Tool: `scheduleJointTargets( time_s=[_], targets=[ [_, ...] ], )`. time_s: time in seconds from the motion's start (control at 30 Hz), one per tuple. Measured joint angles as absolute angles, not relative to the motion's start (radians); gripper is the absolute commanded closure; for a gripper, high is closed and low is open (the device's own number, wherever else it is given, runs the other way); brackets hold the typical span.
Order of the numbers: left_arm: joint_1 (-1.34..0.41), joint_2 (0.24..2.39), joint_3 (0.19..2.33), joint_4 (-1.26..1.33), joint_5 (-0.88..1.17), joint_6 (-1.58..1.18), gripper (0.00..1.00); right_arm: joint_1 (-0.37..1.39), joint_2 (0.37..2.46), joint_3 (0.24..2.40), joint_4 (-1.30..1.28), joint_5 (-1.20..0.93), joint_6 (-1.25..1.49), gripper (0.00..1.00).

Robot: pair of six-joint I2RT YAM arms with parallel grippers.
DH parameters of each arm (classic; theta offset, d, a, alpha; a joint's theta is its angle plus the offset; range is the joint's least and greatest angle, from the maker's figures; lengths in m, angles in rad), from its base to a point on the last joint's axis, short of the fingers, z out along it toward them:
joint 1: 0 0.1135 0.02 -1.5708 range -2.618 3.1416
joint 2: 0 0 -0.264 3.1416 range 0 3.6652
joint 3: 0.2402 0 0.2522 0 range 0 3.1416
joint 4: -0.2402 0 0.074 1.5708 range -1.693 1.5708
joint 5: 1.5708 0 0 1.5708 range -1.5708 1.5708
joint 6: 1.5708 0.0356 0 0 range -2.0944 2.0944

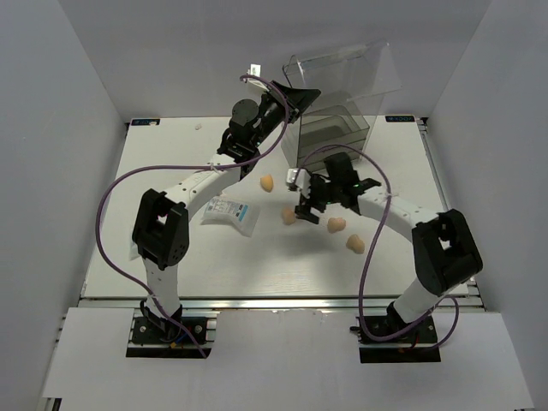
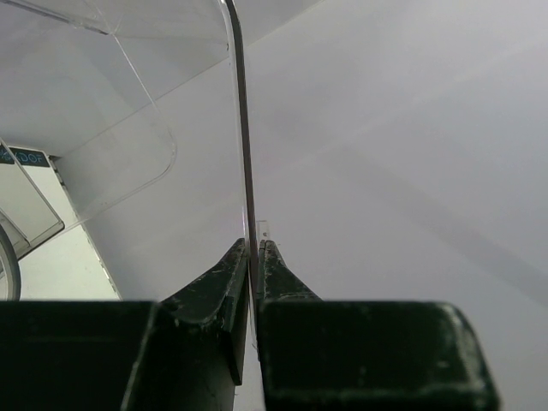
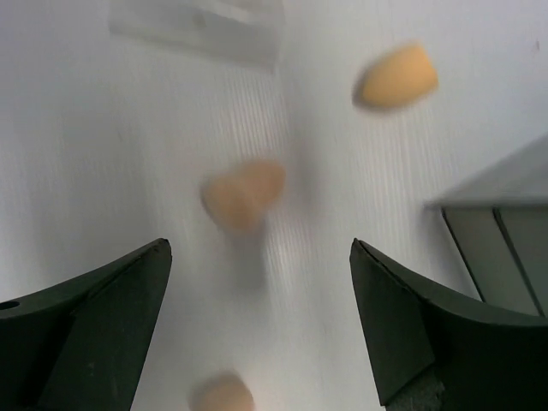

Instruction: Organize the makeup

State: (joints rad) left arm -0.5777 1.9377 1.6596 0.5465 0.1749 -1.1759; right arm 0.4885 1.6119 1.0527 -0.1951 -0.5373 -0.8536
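Observation:
Four peach egg-shaped sponges lie on the white table: one (image 1: 267, 182) left of the box, one (image 1: 289, 217) by my right fingers, and two (image 1: 336, 224) (image 1: 354, 244) nearer the right arm. The clear packet (image 1: 231, 214) lies flat to the left. My right gripper (image 1: 305, 205) hangs open and empty above the sponges. In the right wrist view it (image 3: 259, 248) has one blurred sponge (image 3: 242, 193) ahead of the jaws, another (image 3: 396, 77) farther off and a third (image 3: 221, 396) below. My left gripper (image 1: 295, 96) (image 2: 257, 244) is shut on the raised clear lid (image 2: 242, 128). The tube and stick are not visible.
The clear plastic box (image 1: 334, 128) stands at the back of the table, with its lid (image 1: 342, 68) tilted up. Its corner shows in the right wrist view (image 3: 501, 248), and so does the packet's edge (image 3: 197, 26). White walls enclose the table on three sides.

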Motion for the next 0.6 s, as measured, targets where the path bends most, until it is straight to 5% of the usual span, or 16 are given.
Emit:
scheduleJointTargets(
  time_s=[0.27, 0.6],
  targets=[
    [-0.577, 1.935, 1.660, 0.535, 0.172, -1.177, 0.82, 0.827, 1.842, 1.149, 0.045, -0.353, -0.513, 0.11],
    [-0.575, 1.935, 1.707, 0.464, 0.173, -1.171, 0.81, 0.890, 1.975, 1.272, 0.232, -0.157, -0.354, 0.11]
  ],
)
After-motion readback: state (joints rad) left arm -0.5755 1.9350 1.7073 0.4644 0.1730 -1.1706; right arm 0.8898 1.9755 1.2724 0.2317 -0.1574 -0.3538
